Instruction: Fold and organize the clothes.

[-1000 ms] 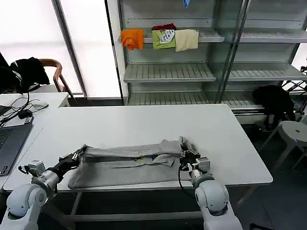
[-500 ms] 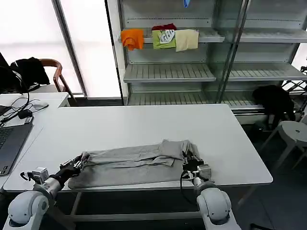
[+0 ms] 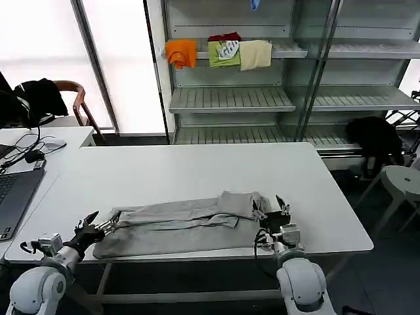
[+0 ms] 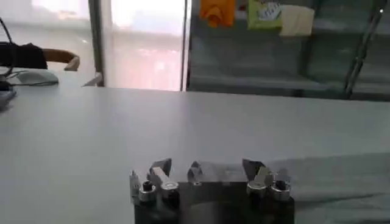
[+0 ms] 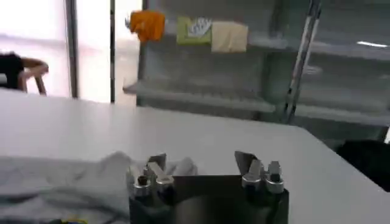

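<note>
Left gripper: the left gripper point(image 3: 92, 223) sits low at the table's near edge, about 8 o'clock from the table's middle; its fingers point(image 4: 159, 171) are spread apart and grip nothing, with the tips just beside the shirt's left end.
Shirt: the grey shirt point(image 3: 177, 226) lies folded into a long band across the near part of the white table point(image 3: 197, 170), between the two grippers.
Right gripper: the right gripper point(image 3: 279, 209) is at about 4 o'clock, just past the shirt's right end, fingers point(image 5: 245, 161) spread and empty.
Left wrist view: bare tabletop ahead, grey cloth point(image 4: 341, 182) off to one side.
Right wrist view: bunched grey cloth point(image 5: 73, 182) beside the fingers, which the head view also shows.
</note>
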Controlling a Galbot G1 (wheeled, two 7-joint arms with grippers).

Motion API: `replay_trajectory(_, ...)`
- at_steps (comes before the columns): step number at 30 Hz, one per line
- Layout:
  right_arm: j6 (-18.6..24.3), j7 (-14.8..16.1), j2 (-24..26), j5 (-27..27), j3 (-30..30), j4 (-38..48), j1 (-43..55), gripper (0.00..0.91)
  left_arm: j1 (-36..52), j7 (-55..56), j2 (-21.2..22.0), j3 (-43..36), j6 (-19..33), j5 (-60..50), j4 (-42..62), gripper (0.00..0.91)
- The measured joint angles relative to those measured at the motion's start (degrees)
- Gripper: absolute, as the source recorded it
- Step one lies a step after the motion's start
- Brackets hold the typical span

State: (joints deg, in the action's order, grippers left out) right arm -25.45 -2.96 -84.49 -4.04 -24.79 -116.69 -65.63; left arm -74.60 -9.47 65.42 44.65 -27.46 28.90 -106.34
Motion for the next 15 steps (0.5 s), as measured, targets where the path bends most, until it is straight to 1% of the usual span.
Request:
replay_trajectory(6,1.32,-2.27,0.53,-5.12,-0.75,-1.80,2.67,0.907,-1.13,4.77,2.86,-0.94,2.28,-1.09,0.04,0.907)
replay_trajectory(7,1.51,-2.52,0.54,-5.70,-0.91,-1.99,2.94,0.907,-1.21,5.38,3.31,-1.10,2.49,-1.19,0.05,0.846)
replay_trajectory(8,1.65,-2.70,0.52,-6.15,-0.99,-2.10,3.11,0.907,-1.29,5.91,3.72,-1.26,2.71,-1.22,0.03,0.756)
replay_trajectory(10,1.83,-2.94,0.39,-6.90,-1.31,-2.16,3.29,0.907,-1.51,6.86,4.51,-1.51,3.08,-1.55,-0.05,0.605)
replay_trajectory(11,1.89,-3.09,0.37,-7.18,-1.44,-2.19,3.38,0.907,-1.68,7.22,4.83,-1.65,3.23,-1.73,-0.09,0.504)
replay_trajectory(12,1.96,-3.26,0.39,-7.52,-1.53,-2.22,3.51,0.907,-1.84,7.46,5.10,-1.77,3.34,-1.90,-0.12,0.443)
replay_trajectory(13,2.04,-3.41,0.41,-7.81,-1.61,-2.26,3.67,0.907,-2.03,7.73,5.33,-1.88,3.45,-2.06,-0.13,0.312)
replay_trajectory(14,2.12,-3.66,0.42,-8.07,-1.68,-2.27,3.87,0.907,-2.25,7.92,5.56,-2.01,3.57,-2.19,-0.18,0.222)
replay_trajectory(15,2.21,-3.89,0.42,-8.25,-1.69,-2.27,3.98,0.907,-2.38,8.07,5.79,-2.12,3.62,-2.28,-0.26,0.111)
